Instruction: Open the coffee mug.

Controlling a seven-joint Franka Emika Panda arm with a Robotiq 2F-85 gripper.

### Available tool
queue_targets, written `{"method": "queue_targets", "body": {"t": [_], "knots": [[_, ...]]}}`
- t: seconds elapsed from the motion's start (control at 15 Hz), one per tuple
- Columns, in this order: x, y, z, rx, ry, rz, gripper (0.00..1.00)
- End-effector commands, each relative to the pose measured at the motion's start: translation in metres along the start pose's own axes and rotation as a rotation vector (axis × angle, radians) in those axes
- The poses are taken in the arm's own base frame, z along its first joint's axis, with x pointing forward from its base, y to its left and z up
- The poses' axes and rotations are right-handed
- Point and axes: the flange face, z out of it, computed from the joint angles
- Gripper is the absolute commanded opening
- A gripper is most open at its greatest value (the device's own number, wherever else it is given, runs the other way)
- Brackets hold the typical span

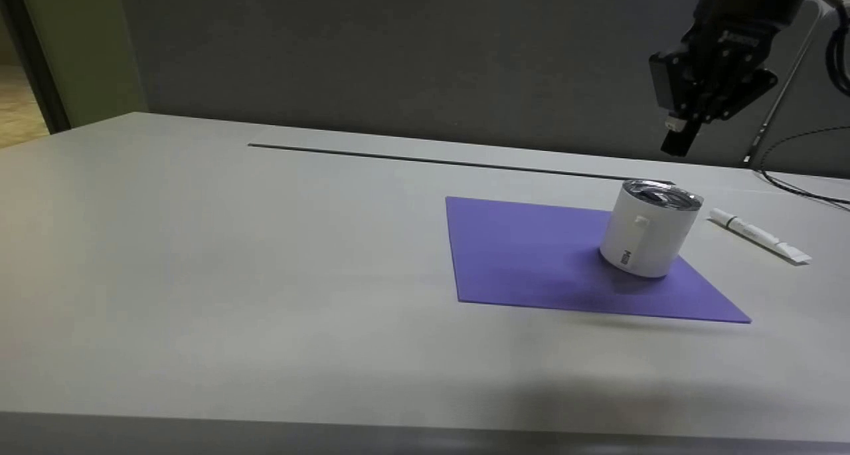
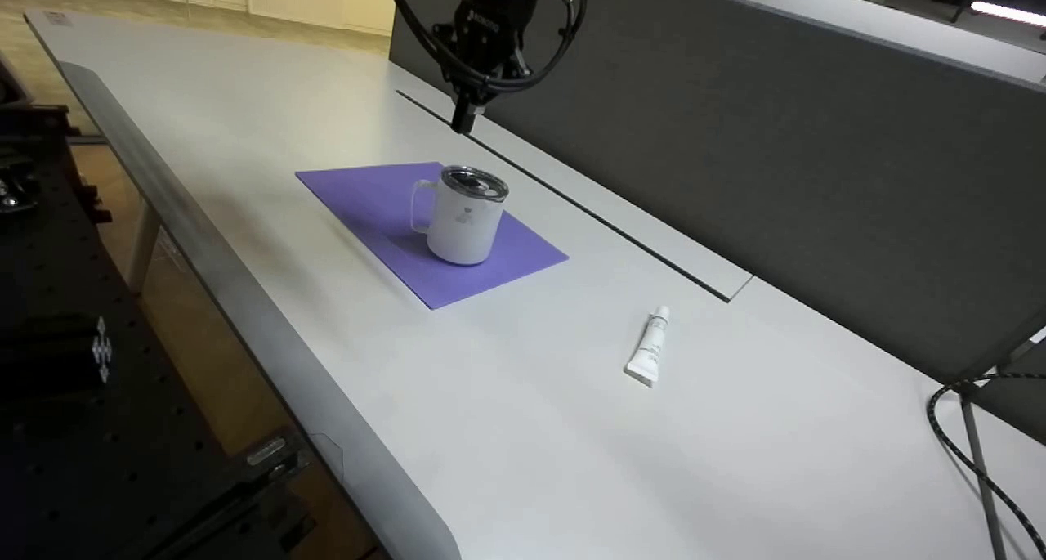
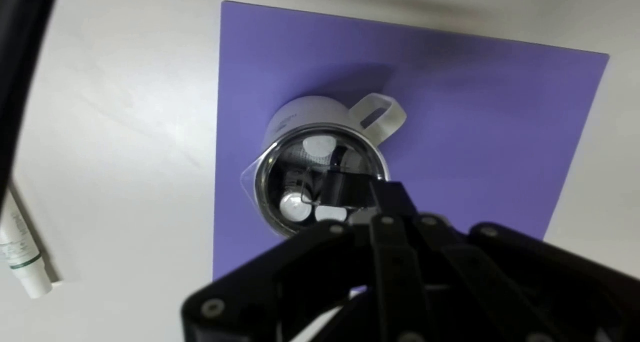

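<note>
The white coffee mug stands upright on a purple mat (image 1: pixel 518 256), as both exterior views show (image 1: pixel 641 242) (image 2: pixel 462 229). Its handle (image 2: pixel 418 208) is at the side. A round metallic-rimmed, see-through lid (image 1: pixel 664 194) covers its top. In the wrist view the mug (image 3: pixel 310 110) is seen from above, its lid (image 3: pixel 320 146) partly hidden by my fingers. A dark block shape shows on the lid; I cannot tell whether it is a lid part or a reflection. My gripper (image 1: pixel 680 139) (image 2: pixel 464 118) (image 3: pixel 395 197) is shut and empty, above the mug and apart from it.
A white tube (image 1: pixel 757 236) (image 2: pixel 650 347) lies on the white table beside the mat; it also shows in the wrist view (image 3: pixel 22 252). A dark grey panel (image 1: pixel 398 56) stands along the table's back edge. A black cable (image 2: pixel 981 462) lies at the table's end.
</note>
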Motion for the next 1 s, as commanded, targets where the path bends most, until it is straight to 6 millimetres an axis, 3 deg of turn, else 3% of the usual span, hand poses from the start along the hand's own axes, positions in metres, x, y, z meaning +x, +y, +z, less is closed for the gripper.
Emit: {"method": "queue_targets", "body": {"t": [0.0, 0.4, 0.93], "knots": [[0.009, 0.014, 0.01, 0.009, 0.014, 0.088, 0.0], [0.011, 0.03, 0.028, -0.008, 0.08, 0.169, 0.0], [0.012, 0.03, 0.044, 0.062, 0.108, 0.28, 0.0]]}}
